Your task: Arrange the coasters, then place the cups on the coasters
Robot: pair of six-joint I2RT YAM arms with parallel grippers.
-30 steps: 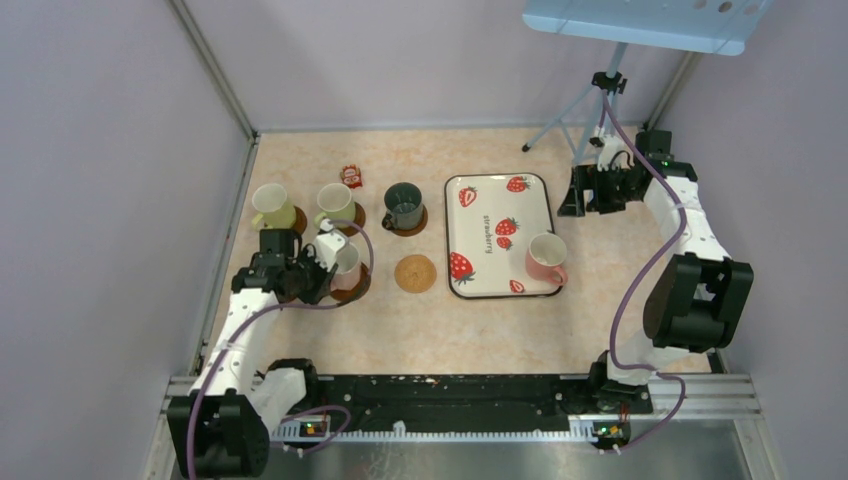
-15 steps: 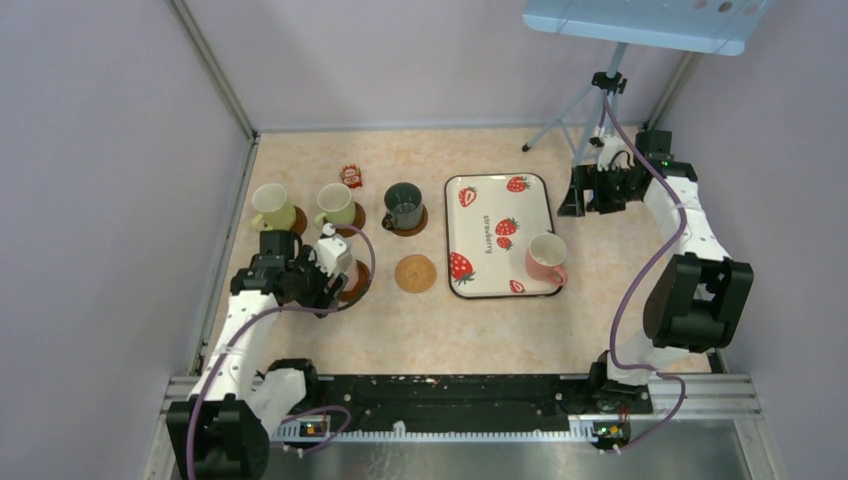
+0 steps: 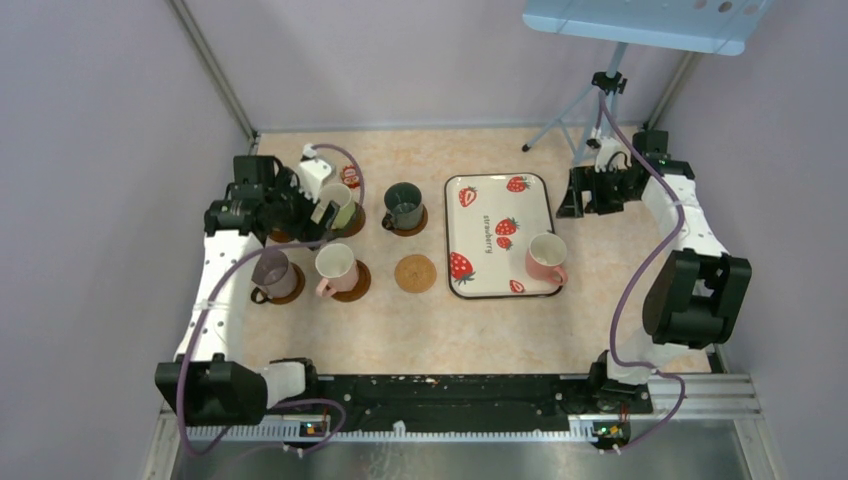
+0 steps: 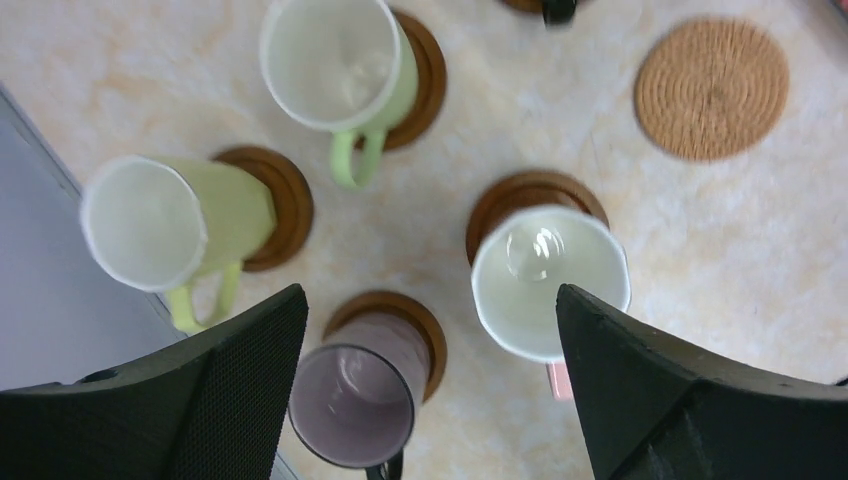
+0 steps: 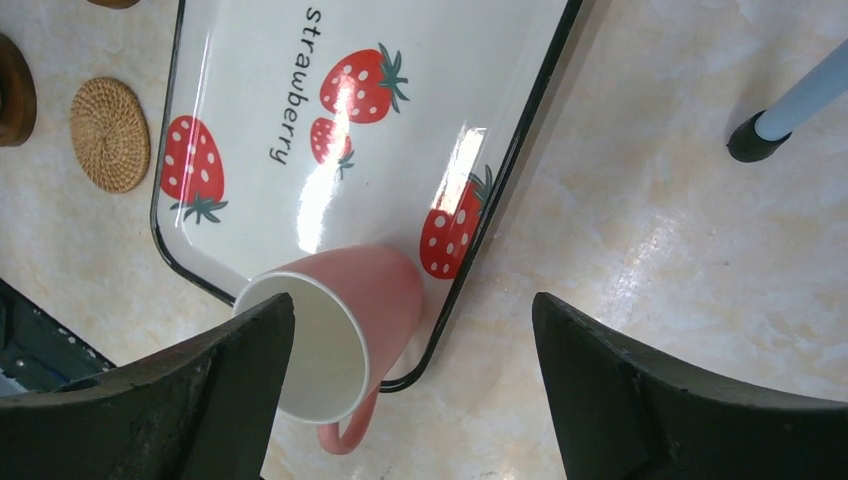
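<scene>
The purple cup (image 4: 355, 420), one pink cup (image 4: 548, 280), dark green cup (image 3: 403, 205) and two yellow-green cups (image 4: 335, 60) each sit on brown coasters (image 4: 293, 195). The other pink cup (image 5: 340, 330) stands in the tray (image 3: 530, 210), with the tan coaster (image 3: 415, 273) bare beside it. The left gripper (image 4: 430, 292) hovers over the cups and the right gripper (image 5: 412, 300) beside the tray, both with jaws wide apart and empty.

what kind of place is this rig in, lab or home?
Probably a robot lab cell, not a home: plain walls on aluminium frame posts box in the tabletop, a tripod stands at the back right, and a metal mounting rail runs along the near edge.
</scene>
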